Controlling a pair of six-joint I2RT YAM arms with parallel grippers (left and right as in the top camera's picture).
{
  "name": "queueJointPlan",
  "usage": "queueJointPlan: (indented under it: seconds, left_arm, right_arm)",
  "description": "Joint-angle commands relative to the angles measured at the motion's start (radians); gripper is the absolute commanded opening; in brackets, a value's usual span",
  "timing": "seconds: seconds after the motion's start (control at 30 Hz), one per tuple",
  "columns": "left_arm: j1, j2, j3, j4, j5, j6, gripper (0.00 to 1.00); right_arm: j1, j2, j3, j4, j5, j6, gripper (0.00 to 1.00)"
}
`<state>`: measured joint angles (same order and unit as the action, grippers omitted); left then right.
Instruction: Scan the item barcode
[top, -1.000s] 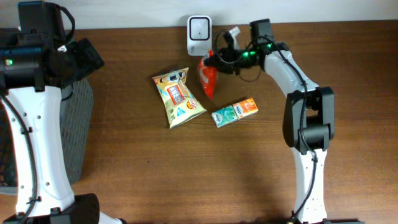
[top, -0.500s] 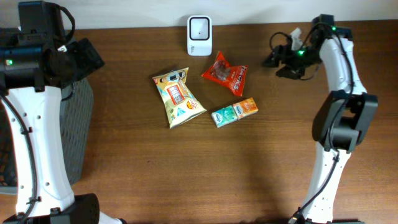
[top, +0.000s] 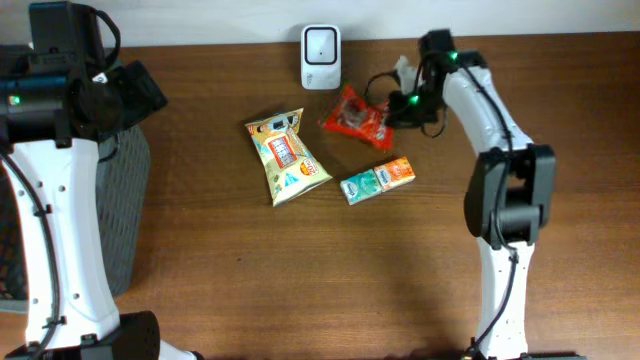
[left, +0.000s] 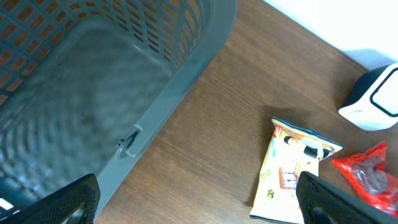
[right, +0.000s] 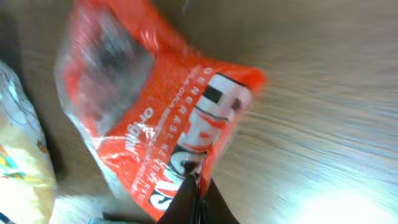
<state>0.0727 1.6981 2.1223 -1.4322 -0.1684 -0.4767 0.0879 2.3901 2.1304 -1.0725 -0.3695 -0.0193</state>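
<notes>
While the red snack packet (top: 352, 118) moves with the right hand over the table (top: 300, 280), just below and to the right of the white scanner (top: 321, 44), the right hand (right: 189, 198) is closed narrow on the packet's near edge. The wrist view shows its dark tips meeting on the crinkled film. The step in hand looks like the pick-up: the item is pinched and being swung along over the wood, not yet presented to the scanner. The left hand (left: 199, 208) is spread wide and empty beside the grey basket (left: 93, 74), well apart from the work. The yellow snack bag (top: 285, 152) and the green and orange box (top: 377, 180) lie near the packet without touching it. The next move probably calls for lifting the packet clear and carrying it the short way to the scanner's window with the printed code facing it. No barcode can be made out in the blurred wrist view, so which face must turn is uncertain. A thin pinch on slack film may let the packet swing or slip, so a slow lift seems wise.
</notes>
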Motion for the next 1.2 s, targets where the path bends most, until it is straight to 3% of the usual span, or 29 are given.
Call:
queueJointPlan:
  seconds: [0.0, 0.1, 0.17, 0.2, 0.23, 0.3, 0.37, 0.4, 0.5, 0.57, 0.8, 0.87, 1.0, 1.07, 1.17]
  left_arm:
    - [0.0, -0.005, 0.003, -0.001, -0.004, -0.009, 0.99]
    - [0.0, -0.005, 0.003, -0.001, -0.004, -0.009, 0.99]
    - [0.0, -0.005, 0.003, -0.001, -0.004, -0.008, 0.99]
    - [0.0, -0.005, 0.003, -0.001, -0.004, -0.008, 0.99]
    - [0.0, -0.005, 0.003, -0.001, -0.004, -0.009, 0.99]
    - [0.0, -0.005, 0.003, -0.001, -0.004, -0.009, 0.99]
    - [0.0, -0.005, 0.003, -0.001, -0.004, -0.009, 0.99]
    - [0.0, -0.005, 0.003, -0.001, -0.004, -0.009, 0.99]
    - [0.0, -0.005, 0.003, -0.001, -0.004, -0.008, 0.99]
    - [0.0, -0.005, 0.003, -0.001, -0.004, -0.009, 0.99]
    - [0.0, -0.005, 0.003, -0.001, -0.004, -0.009, 0.99]
    - [0.0, -0.005, 0.003, -0.001, -0.004, -0.009, 0.99]
    - [0.0, -0.005, 0.003, -0.001, -0.004, -0.009, 0.99]
    - [0.0, -0.005, 0.003, -0.001, -0.004, -0.009, 0.99]
    - [0.0, -0.005, 0.003, -0.001, -0.004, -0.009, 0.99]
  right_arm:
    - [-0.014, -0.25, 0.092, -0.04, 0.352, 0.009, 0.04]
    - [0.006, -0.359, 0.092, -0.096, 0.532, -0.003, 0.04]
    - [0.016, -0.328, 0.089, -0.108, 0.451, -0.003, 0.04]
    - [0.016, -0.297, 0.084, -0.107, 0.351, -0.003, 0.2]
    - [0.016, -0.257, 0.084, -0.111, 0.28, -0.002, 0.47]
    - [0.01, -0.171, 0.082, -0.129, 0.19, 0.001, 0.7]
    - [-0.013, -0.071, 0.082, -0.144, 0.127, -0.002, 0.69]
    - [-0.029, -0.024, 0.082, -0.147, 0.043, -0.066, 0.62]
    - [-0.051, 0.061, 0.082, -0.155, -0.203, -0.269, 0.62]
    - [-0.047, 0.113, 0.082, -0.1, -0.203, -0.26, 0.67]
    - [-0.043, 0.224, 0.082, 0.034, -0.188, -0.152, 0.68]
    - [-0.043, 0.243, 0.082, 0.047, -0.183, -0.108, 0.04]
    - [-0.078, 0.196, 0.163, -0.034, -0.063, -0.072, 0.04]
    - [-0.095, 0.153, 0.325, -0.169, 0.055, -0.072, 0.04]
    - [-0.068, 0.127, 0.595, -0.368, 0.455, -0.005, 0.04]
